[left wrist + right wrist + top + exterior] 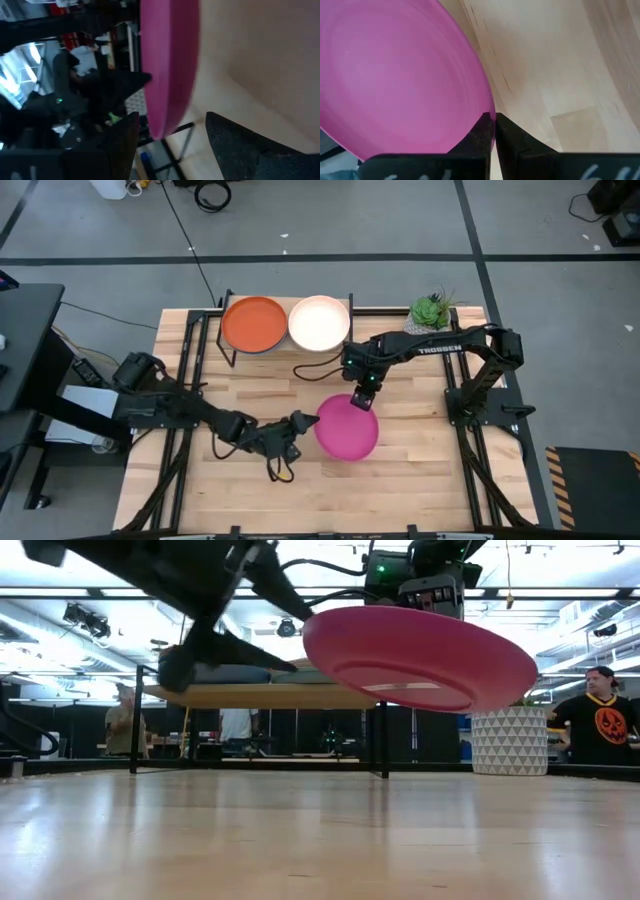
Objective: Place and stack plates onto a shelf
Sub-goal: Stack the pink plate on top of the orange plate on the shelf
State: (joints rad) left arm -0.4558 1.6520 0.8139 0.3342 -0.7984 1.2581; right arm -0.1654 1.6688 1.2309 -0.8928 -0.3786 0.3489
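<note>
A magenta plate (347, 430) hangs tilted above the table's middle, clear of the wood in the low view (420, 655). My right gripper (362, 395) is shut on its far rim. My left gripper (305, 422) is open at the plate's left rim, one finger on each side of the edge (165, 120); I cannot tell whether they touch it. An orange plate (253, 323) and a cream-white plate (319, 322) lie side by side on the shelf (232, 352) at the far edge. No other plates are in view. My right gripper pinches the magenta plate's far rim (487, 112) between its two fingers (480, 135), coming from above and the far side and pointing down. The plate is lifted clear of the table and tilted, its near side higher.
A potted green plant (432, 312) stands at the far right, next to the shelf. A cable (280, 470) hangs in a loop from my left arm. People stand in the room beyond the table (600, 720). Bare wood (420, 470) lies near and right.
</note>
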